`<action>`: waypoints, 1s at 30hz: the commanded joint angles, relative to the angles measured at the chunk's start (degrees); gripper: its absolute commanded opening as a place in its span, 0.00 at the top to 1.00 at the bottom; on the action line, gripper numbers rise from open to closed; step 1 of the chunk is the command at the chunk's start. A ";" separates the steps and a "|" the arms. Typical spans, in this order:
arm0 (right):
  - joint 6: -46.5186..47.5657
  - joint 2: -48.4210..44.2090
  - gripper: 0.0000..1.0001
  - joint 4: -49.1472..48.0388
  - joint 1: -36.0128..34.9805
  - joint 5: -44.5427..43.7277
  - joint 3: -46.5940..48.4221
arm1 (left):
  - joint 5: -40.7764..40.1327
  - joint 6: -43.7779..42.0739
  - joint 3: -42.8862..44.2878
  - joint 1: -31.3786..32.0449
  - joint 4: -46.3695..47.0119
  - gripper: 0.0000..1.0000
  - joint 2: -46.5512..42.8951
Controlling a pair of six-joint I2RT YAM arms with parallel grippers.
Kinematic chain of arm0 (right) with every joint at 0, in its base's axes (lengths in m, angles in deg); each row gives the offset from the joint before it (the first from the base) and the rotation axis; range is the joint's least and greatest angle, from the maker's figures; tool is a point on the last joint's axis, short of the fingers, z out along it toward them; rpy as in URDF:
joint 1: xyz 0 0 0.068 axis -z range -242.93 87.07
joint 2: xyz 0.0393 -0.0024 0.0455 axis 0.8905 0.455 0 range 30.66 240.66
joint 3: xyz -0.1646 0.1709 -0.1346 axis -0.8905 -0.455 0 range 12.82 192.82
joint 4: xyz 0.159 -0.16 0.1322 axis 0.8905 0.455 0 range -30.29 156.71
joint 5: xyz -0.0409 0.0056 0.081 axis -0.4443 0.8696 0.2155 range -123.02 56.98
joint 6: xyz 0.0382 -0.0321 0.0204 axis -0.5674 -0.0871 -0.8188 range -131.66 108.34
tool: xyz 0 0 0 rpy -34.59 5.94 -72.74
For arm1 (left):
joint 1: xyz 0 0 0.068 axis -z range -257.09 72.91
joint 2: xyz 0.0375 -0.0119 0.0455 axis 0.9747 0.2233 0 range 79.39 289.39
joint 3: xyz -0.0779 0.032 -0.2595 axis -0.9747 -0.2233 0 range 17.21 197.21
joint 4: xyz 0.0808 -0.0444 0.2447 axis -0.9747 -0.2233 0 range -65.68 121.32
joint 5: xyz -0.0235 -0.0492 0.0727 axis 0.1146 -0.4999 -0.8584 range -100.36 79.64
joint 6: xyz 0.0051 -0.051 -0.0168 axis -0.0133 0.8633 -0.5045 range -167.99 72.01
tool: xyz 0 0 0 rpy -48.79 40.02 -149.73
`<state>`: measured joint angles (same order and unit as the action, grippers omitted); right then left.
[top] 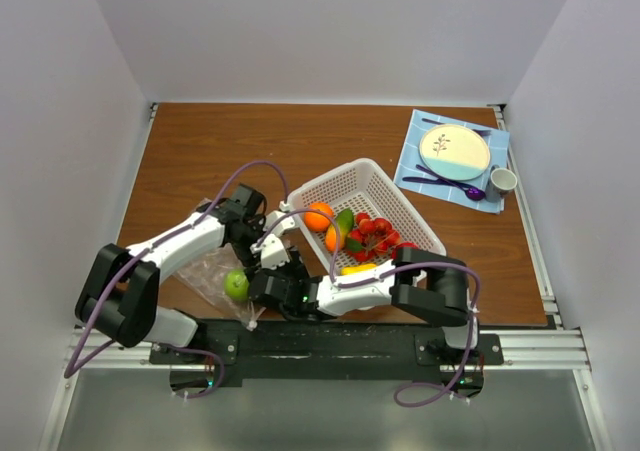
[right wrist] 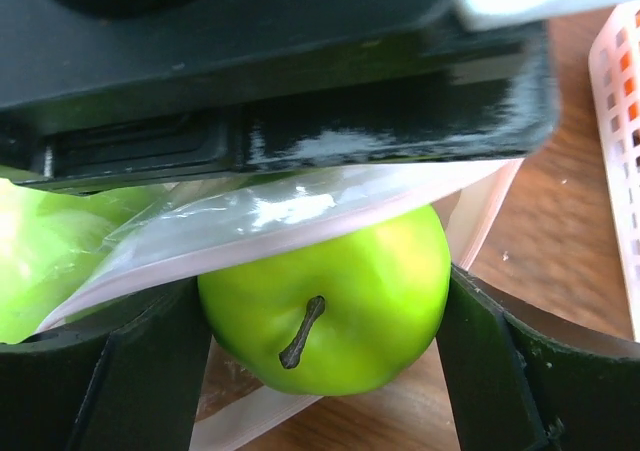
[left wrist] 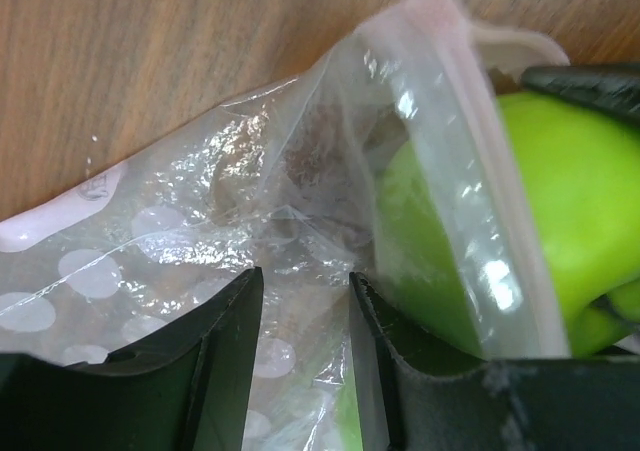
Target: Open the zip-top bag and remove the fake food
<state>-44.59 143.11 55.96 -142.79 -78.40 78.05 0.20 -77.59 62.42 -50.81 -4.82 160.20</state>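
Apple (right wrist: 330, 301), green, gripped in right pincer (right wrist: 325, 366) at zip-top bag (left wrist: 250, 201) mouth.

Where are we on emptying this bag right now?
Done: the zip-top bag is open; orange, grapes and banana sit in the white basket. In hand: left gripper pinches the bag, right gripper grips a green apple at its mouth. Left: pull it out; more green shows inside.

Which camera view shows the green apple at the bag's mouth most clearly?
Right wrist: the green apple is large and central, stem visible, held by the right gripper. Left wrist shows it partly behind the zip-top bag; top external, only small.
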 commanded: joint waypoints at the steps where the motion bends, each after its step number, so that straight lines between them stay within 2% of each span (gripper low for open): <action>1: -2.84 -5.29 0.52 -0.21 -0.47 1.27 -4.05 | -1.33 1.04 -1.62 -0.52 1.51 0.56 -1.89; 2: -2.50 -8.26 0.56 0.14 -1.00 1.09 -4.67 | -1.08 1.56 -1.27 -1.40 1.69 0.56 -1.80; 7: -0.12 -16.89 0.58 3.57 -5.30 -1.19 -5.73 | 0.25 1.31 0.58 -9.39 2.04 0.58 0.65; 11: -0.99 -23.57 0.55 10.49 -6.19 -2.95 -6.08 | 0.51 1.30 0.49 -10.29 1.86 0.59 -0.66; 14: -2.92 -28.76 0.53 16.55 -6.19 -9.07 -6.61 | 1.73 1.83 2.24 -10.29 -0.24 0.58 -2.94; 19: -13.63 -32.46 0.50 34.37 0.64 -13.58 -6.26 | 3.58 2.53 11.20 -10.90 -9.55 0.42 -10.49; 21: -18.30 -32.55 0.48 37.92 4.07 -13.42 -6.78 | 3.23 2.27 16.38 -11.16 -13.06 0.34 -13.91; 24: -21.04 -32.20 0.35 41.80 6.28 -13.32 -7.05 | 2.62 -0.09 20.35 -11.34 -17.80 0.30 -16.64; 25: -21.47 -31.85 0.20 43.55 6.46 -13.50 -6.79 | 1.83 -2.10 20.18 -11.52 -18.69 0.30 -17.26; 26: -22.43 -31.59 0.14 44.43 6.55 -13.67 -5.91 | 1.48 -3.08 18.44 -11.60 -19.31 0.30 -17.97; 28: -23.14 -31.32 0.04 46.45 6.55 -14.03 -4.68 | 1.21 -5.97 13.27 -11.87 -20.98 0.33 -19.81; 30: -22.71 -31.93 0.01 46.81 6.29 -14.38 -3.54 | 0.77 -7.04 9.39 -12.13 -20.82 0.35 -22.18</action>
<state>-63.19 111.50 97.30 -135.86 -89.20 71.32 1.65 -79.56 79.65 -62.09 -18.14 139.72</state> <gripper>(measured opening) 0.964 0.672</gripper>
